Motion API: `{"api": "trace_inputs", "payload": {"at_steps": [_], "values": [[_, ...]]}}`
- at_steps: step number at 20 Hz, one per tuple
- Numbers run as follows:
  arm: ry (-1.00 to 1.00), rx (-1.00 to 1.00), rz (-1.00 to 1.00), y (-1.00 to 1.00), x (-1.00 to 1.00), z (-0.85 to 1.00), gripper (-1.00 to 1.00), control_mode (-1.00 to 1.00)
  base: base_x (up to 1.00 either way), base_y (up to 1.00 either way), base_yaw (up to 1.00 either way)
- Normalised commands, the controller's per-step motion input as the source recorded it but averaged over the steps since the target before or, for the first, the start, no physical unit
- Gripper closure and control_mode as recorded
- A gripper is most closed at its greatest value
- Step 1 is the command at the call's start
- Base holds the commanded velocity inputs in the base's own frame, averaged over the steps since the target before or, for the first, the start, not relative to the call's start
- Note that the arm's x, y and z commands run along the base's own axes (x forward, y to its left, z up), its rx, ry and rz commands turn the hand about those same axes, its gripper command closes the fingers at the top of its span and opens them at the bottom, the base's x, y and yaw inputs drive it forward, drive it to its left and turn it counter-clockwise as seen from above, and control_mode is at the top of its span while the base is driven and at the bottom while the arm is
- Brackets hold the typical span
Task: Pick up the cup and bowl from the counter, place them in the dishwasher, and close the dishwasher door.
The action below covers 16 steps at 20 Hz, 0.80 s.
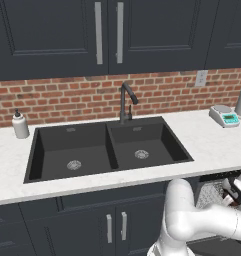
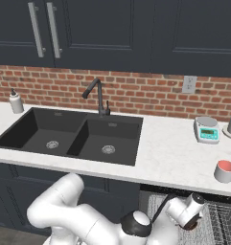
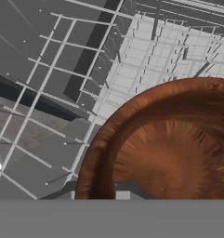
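Observation:
A brown bowl (image 3: 169,148) hangs just over the grey wire rack (image 3: 62,69) of the dishwasher, its rim right at my gripper (image 3: 122,193), which looks shut on it. From the right base view the gripper (image 2: 192,224) is low, below the counter (image 2: 174,153) edge, over the rack (image 2: 220,215), with the bowl (image 2: 190,225) dark beneath the hand. The left base view has the hand (image 1: 236,192) at the far right, beside the rack (image 1: 209,192). A grey cup (image 2: 225,171) with a pink inside stands upright on the counter near its front edge. The dishwasher door is open, partly in view beneath the rack.
A black double sink (image 2: 71,136) with a dark faucet (image 2: 98,98) fills the counter's left half. A soap dispenser (image 1: 20,125) stands far left, and a small kitchen scale (image 2: 206,129) by the brick wall at right. Dark cabinets (image 1: 114,227) sit under the sink.

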Motion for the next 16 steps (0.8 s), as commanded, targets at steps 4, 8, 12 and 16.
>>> {"api": "trace_inputs", "payload": {"at_steps": [4,8,12,16], "values": [[0.00,0.01,0.01,0.00,0.00,-0.08,-1.00,-1.00,0.00,0.00,0.00],[0.00,0.00,0.00,0.00,0.00,0.00,-1.00,-1.00,0.00,0.00,0.00],[-0.04,0.00,0.00,0.00,-0.18,0.02,-1.00,-1.00,0.00,0.00,0.00],[-0.11,0.00,0.00,0.00,-0.41,0.34,-1.00,-1.00,0.00,0.00,0.00]]}}
